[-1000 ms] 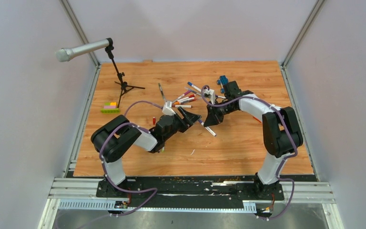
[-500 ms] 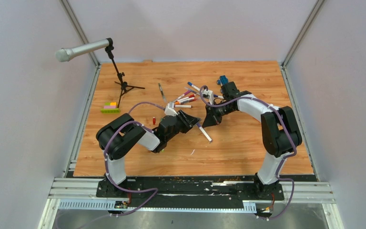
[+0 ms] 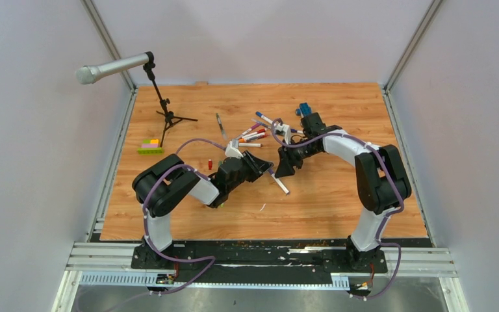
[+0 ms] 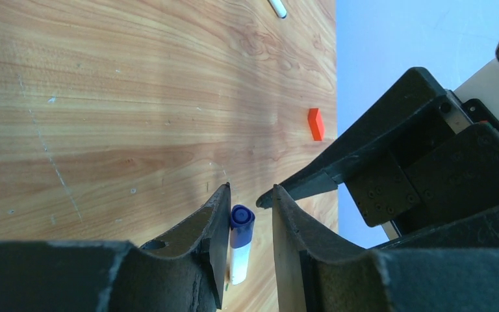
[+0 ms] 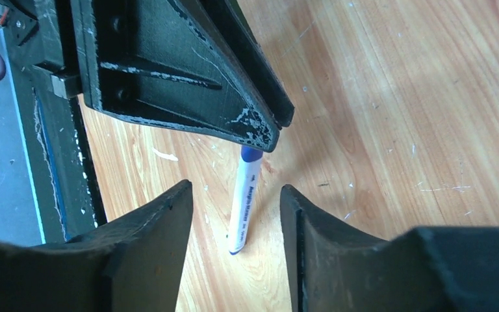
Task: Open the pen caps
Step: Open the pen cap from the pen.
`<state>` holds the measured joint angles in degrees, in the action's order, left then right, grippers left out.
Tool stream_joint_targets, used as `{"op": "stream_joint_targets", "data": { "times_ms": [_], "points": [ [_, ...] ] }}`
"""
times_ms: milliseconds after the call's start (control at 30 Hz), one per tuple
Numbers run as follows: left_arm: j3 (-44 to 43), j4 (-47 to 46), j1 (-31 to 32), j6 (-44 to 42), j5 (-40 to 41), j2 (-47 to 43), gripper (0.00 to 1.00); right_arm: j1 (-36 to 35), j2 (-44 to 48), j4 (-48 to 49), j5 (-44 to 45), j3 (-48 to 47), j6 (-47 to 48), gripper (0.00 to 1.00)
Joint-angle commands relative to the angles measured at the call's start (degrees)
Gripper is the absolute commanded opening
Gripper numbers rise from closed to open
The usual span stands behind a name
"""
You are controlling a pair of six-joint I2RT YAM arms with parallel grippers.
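Observation:
A white pen point(image 3: 278, 184) with a blue cap point(image 4: 242, 217) lies slanted on the wooden table between my two grippers. My left gripper point(image 4: 250, 195) is open; the blue cap sits between its jaws, close against the left finger point(image 4: 216, 214), with a gap to the other. My right gripper point(image 5: 235, 188) is open wide around the pen's white barrel point(image 5: 245, 201) without touching it. In the top view the left gripper point(image 3: 264, 167) and right gripper point(image 3: 282, 167) face each other over the pen. Several more pens point(image 3: 253, 135) lie in a pile behind. A loose red cap point(image 3: 210, 163) lies left of the left gripper.
A blue toy car point(image 3: 304, 108) stands behind the right arm. An orange block point(image 4: 316, 123) lies near the table's right side. A green-yellow brick bar point(image 3: 149, 148) and a microphone stand point(image 3: 166, 117) are at the far left. A grey pen point(image 3: 221, 125) lies apart from the pile.
Both grippers and the pen have shifted a little toward the near edge. The pen's free end now sits lower on the table.

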<state>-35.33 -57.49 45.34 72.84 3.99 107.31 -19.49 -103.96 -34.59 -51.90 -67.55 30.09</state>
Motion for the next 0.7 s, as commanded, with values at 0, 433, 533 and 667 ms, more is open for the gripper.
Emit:
{"op": "stream_joint_targets", "data": {
  "times_ms": [0, 433, 533, 667],
  "points": [
    [-1.76, -0.07, 0.27, -1.80, 1.14, 0.80, 0.36, -0.59, -1.51, 1.34, 1.16, 0.71, 1.19, 0.56],
    [-1.24, -1.11, 0.27, -1.47, 0.87, 0.72, 0.37, -4.27, -6.16, -2.38, 4.70, -1.68, 2.18, 0.41],
    [-0.99, -1.58, 0.27, -1.47, 0.40, 0.88, 0.39, -4.29, -6.18, -2.40, 4.59, -1.84, 2.09, 0.14],
    [-0.79, -2.98, 0.27, -1.19, -1.02, 1.84, 0.41, -4.33, -5.55, -2.06, 3.20, -1.56, 2.08, 0.03]
  ]
}}
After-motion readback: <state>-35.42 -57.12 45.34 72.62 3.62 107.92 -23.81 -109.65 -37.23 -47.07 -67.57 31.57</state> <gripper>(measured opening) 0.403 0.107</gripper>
